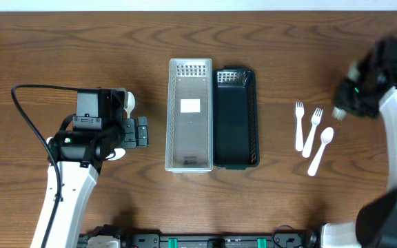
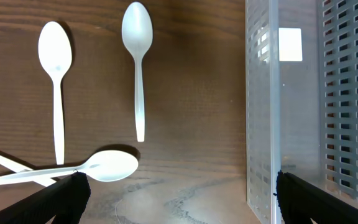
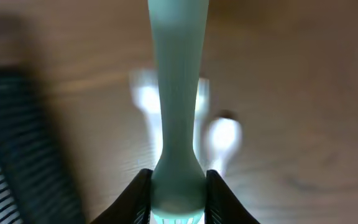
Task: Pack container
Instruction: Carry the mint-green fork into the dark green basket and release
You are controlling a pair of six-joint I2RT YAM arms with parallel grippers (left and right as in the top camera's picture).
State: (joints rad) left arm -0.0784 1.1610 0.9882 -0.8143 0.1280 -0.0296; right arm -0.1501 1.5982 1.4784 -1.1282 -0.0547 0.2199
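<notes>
So, my right gripper (image 3: 178,199) is clamped on a white utensil (image 3: 174,93) by its head, hovering right of the forks (image 1: 299,127), well apart from the black tray (image 1: 236,131). Meanwhile my left gripper (image 2: 179,193) hangs wide open. I'd keep it level, swing over, line it up lengthwise with the tray, then release low.

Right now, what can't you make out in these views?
- Right wrist: the white utensil in the right gripper runs off the top edge; fork or spoon unclear.
- Overhead: the left arm hides the spoons that the left wrist view shows.
- Overhead: right gripper blurred, jaws too small to read.
</notes>
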